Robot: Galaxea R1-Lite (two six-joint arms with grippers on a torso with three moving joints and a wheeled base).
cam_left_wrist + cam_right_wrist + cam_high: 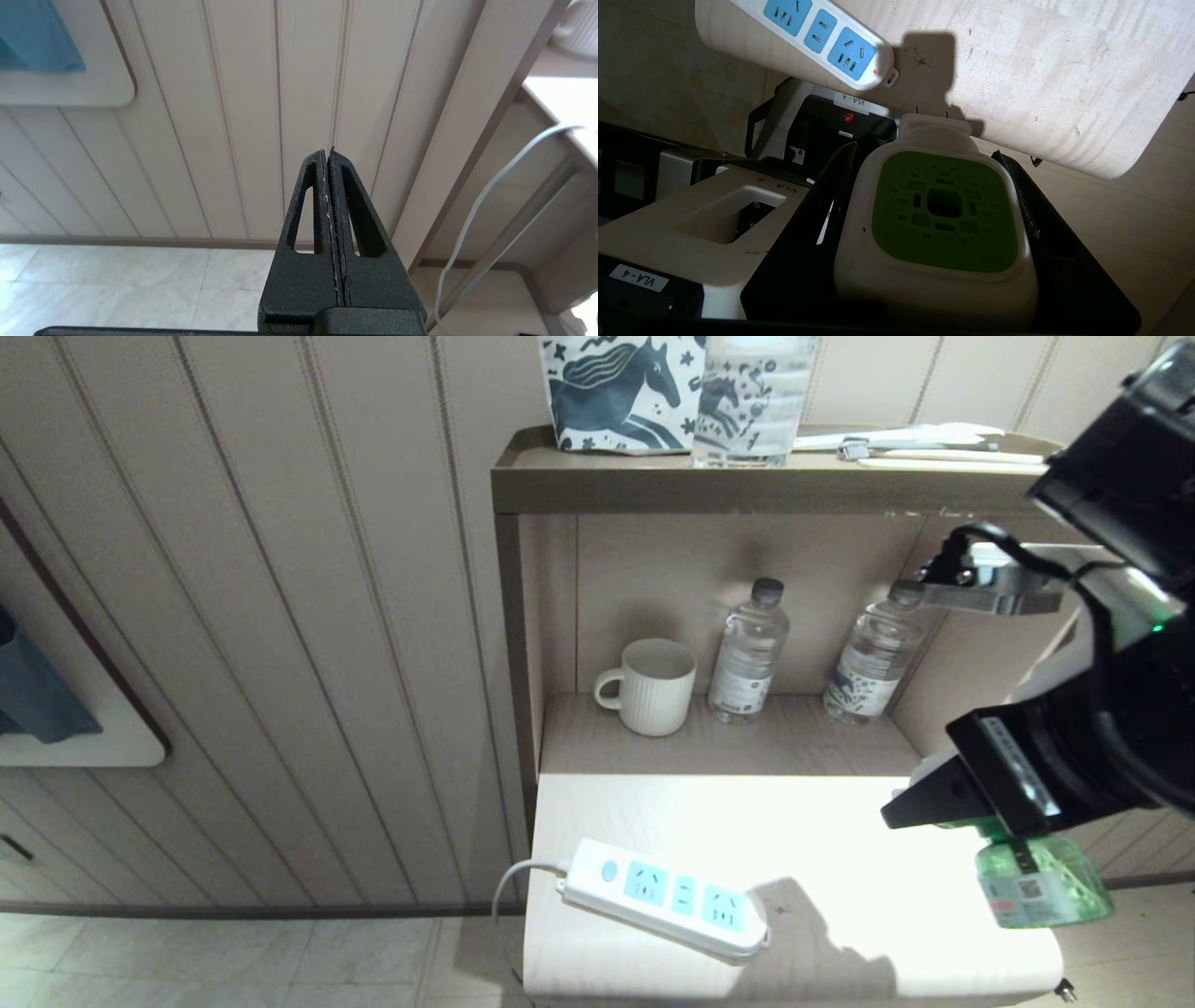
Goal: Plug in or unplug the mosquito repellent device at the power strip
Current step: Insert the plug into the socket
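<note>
Here the right gripper (934, 205) clamps the mosquito repellent device (941, 219) above the table's right edge, prongs leading, while the power strip (667, 899) lies well apart leftward, its length slanting along the front edge.

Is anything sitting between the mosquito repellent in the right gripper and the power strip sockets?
Nothing visible. The right gripper holds the mosquito repellent device apart from the power strip; only bare tabletop lies between, and the sockets are unoccupied.
</note>
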